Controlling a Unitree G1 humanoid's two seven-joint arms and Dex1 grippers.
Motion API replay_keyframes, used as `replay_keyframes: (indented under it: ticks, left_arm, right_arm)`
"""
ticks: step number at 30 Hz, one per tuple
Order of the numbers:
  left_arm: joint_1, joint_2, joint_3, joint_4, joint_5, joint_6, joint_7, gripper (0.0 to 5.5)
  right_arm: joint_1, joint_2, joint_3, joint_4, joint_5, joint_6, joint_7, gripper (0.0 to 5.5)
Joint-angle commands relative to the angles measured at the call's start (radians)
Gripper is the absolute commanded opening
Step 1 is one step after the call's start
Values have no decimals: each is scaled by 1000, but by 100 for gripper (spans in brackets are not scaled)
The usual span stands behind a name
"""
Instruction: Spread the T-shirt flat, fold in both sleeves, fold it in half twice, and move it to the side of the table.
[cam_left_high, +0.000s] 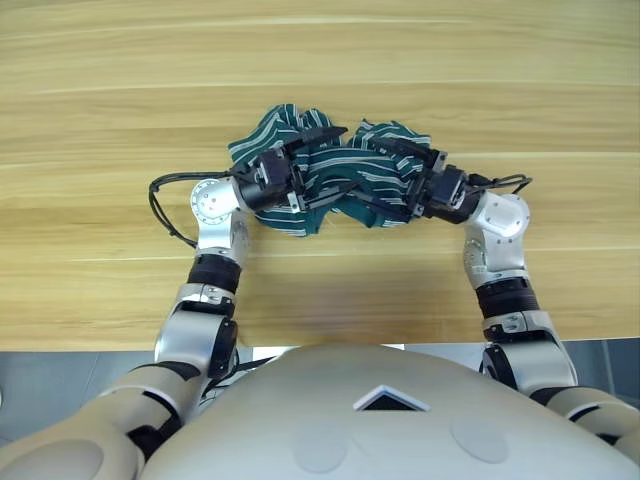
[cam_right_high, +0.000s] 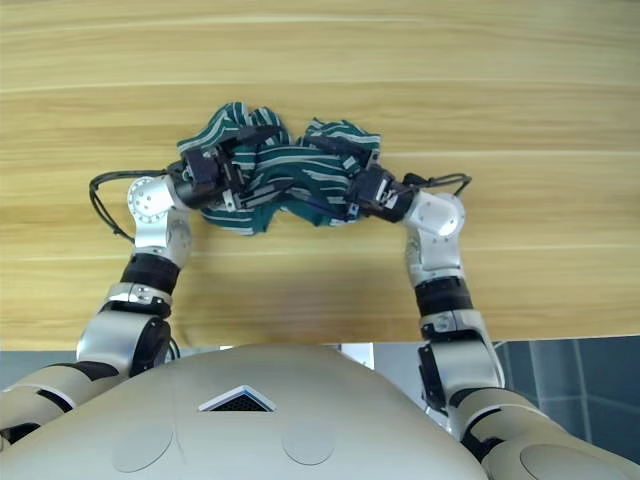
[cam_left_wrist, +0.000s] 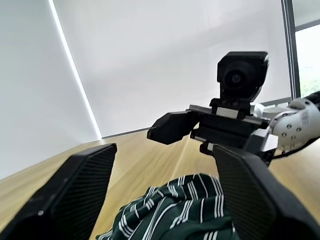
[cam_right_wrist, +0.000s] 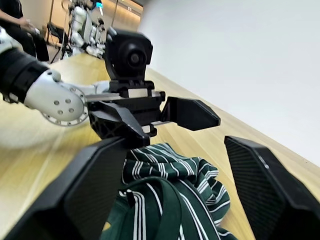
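The shirt (cam_left_high: 325, 165) lay bunched at the middle of the table (cam_left_high: 110, 110); we judged spreading, sleeves, both folds and the move all undone. Left gripper (cam_left_wrist: 165, 165) and right gripper (cam_right_wrist: 172, 150) flanked it, fingers spread, grasping nothing.

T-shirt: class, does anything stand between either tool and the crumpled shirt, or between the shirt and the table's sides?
Nothing visible does. The left tool and the right tool, both open, straddle folds of the T-shirt, and no object lies on the table between it and either side.
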Motion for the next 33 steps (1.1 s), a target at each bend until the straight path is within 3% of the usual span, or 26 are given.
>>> replay_keyframes:
  ticks: [1, 15, 21, 24, 30, 33]
  left_arm:
    - [-46, 12, -13, 46, 47, -68, 18, 360]
    - [-59, 22, -30, 81, 25, -84, 7, 360]
    - [54, 75, 7, -293, -285, 220, -121, 360]
    - [71, 98, 44, -376, -327, 292, -118, 360]
    - [90, 187, 31, -291, -40, 92, -58, 360]
    - [117, 301, 51, -317, 23, 19, -57, 360]
  right_arm:
    - [-19, -35, -14, 34, -33, -8, -42, 352]
    - [-25, -45, 13, 66, -80, -41, -79, 352]
    - [-51, -127, -64, 122, -92, -66, -150, 352]
    - [-48, -163, -96, 119, -68, -79, -161, 352]
    - [32, -284, -136, 80, -177, -111, -200, 352]
    - [107, -374, -200, 57, -217, -126, -260, 352]
